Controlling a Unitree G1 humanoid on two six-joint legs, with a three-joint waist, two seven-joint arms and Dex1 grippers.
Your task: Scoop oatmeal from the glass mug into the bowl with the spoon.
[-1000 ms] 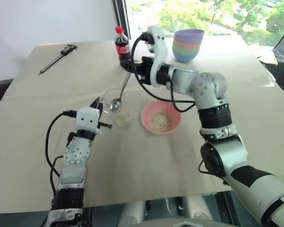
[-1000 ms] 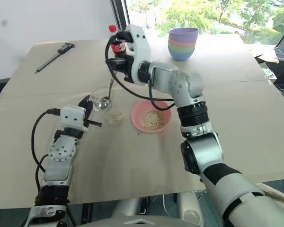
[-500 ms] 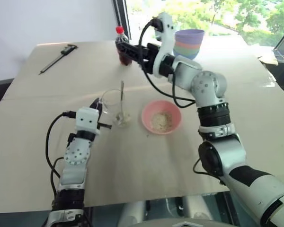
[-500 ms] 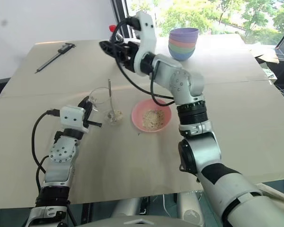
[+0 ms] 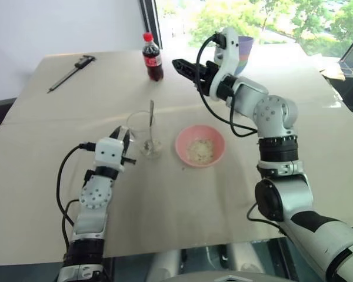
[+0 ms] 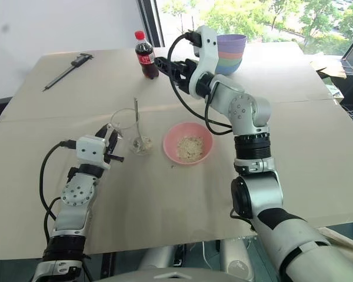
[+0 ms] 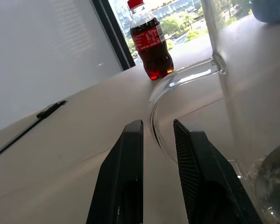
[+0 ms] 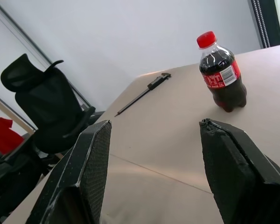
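The glass mug (image 5: 142, 130) stands left of the pink bowl (image 5: 216, 136). The spoon (image 5: 150, 117) stands free inside the mug, its handle leaning on the rim. Oatmeal (image 5: 200, 150) lies in the bowl, and a little sits at the mug's bottom (image 7: 270, 186). My left gripper (image 5: 124, 140) is beside the mug, its fingers (image 7: 130, 154) a narrow gap apart, with the mug's handle just past the tips and not pinched. Farther back, above the table, my right gripper (image 5: 185, 66) is wide open and holds nothing (image 8: 154, 123).
A cola bottle (image 5: 152, 57) stands at the back, close to the right gripper. A stack of coloured bowls (image 6: 229, 53) sits behind the right arm. A dark caliper-like tool (image 5: 70, 71) lies at the far left. A black office chair (image 8: 42, 107) stands beyond the table.
My right gripper let go of the spoon, opened wide and swung back and to the right. The spoon stayed standing in the mug. My left gripper loosened off the mug's handle.
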